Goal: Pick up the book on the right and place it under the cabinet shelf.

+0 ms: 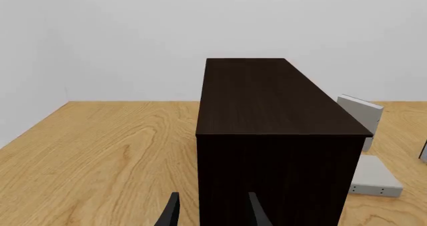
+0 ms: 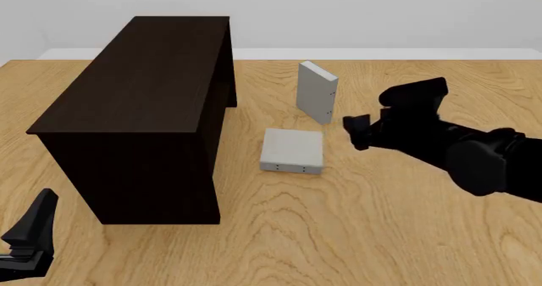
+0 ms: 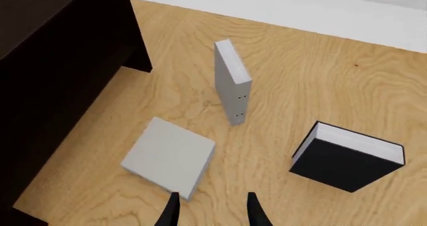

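book: the upright grey book (image 2: 318,92) stands on end on the table (image 2: 381,235), right of the cabinet shelf (image 2: 139,96) and well clear of it; I take the black book as your target, as it is the rightmost of the three.
other book: the flat grey book (image 2: 292,149) lies between the upright one and the cabinet front and nearer to you; leave it alone.
black book: the black book (image 3: 347,158) shows only in the right wrist view, apart from both grey ones.
right gripper: the right gripper (image 2: 356,130) hangs in the air just right of the upright grey book and touches nothing; in its wrist view the jaws are spread and empty.
left gripper: the left gripper (image 1: 212,208) is parked near the cabinet's near end, jaws spread, holding nothing.
step: approach. The book is not yet grasped.
next move: bring the right gripper onto the black book, straddle its thin sides, then close. Go gently, as it looks easy to tip.
after that: carry it to the cabinet's open recess. The opening is barely visible from here, so check the clearance yourself.
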Motion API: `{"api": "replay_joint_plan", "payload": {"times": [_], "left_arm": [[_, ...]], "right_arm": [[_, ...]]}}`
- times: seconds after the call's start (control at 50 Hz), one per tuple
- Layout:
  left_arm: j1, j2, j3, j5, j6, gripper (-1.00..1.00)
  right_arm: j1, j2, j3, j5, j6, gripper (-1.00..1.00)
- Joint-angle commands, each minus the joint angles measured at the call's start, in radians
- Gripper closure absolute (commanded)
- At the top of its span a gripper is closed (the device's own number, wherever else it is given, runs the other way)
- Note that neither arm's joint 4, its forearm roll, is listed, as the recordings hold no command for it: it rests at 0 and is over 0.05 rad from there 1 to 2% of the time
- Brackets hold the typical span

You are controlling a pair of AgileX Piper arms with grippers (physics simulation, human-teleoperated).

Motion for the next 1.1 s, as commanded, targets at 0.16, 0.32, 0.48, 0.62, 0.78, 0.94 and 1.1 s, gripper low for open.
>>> {"api": "replay_joint_plan", "payload": {"times": [0.16, 0.32, 0.48, 0.62, 0.78, 0.94, 1.1], "left_arm": [[0.000, 0.000, 0.000, -0.004, 0.001, -1.00], [0.000, 0.000, 0.000, -0.008, 0.002, -1.00], [0.000, -0.001, 0.001, -0.009, 0.002, -1.00], [0.000, -0.001, 0.000, -0.010, 0.002, -1.00], [0.000, -0.001, 0.000, -0.013, 0.003, -1.00], [0.000, -0.001, 0.000, -0.013, 0.003, -1.00], [0.000, -0.001, 0.000, -0.014, 0.004, -1.00]], "right_arm": [[-0.043, 0.118, -0.050, 0.026, 0.077, -1.00], [-0.062, 0.200, -0.125, 0.078, 0.071, -1.00], [-0.068, 0.277, -0.188, 0.104, 0.073, -1.00], [-0.085, 0.337, -0.249, 0.142, 0.056, -1.00], [-0.093, 0.413, -0.299, 0.152, 0.046, -1.00], [-0.087, 0.463, -0.310, 0.136, 0.056, -1.00], [-0.073, 0.518, -0.326, 0.120, 0.071, -1.00]]}}
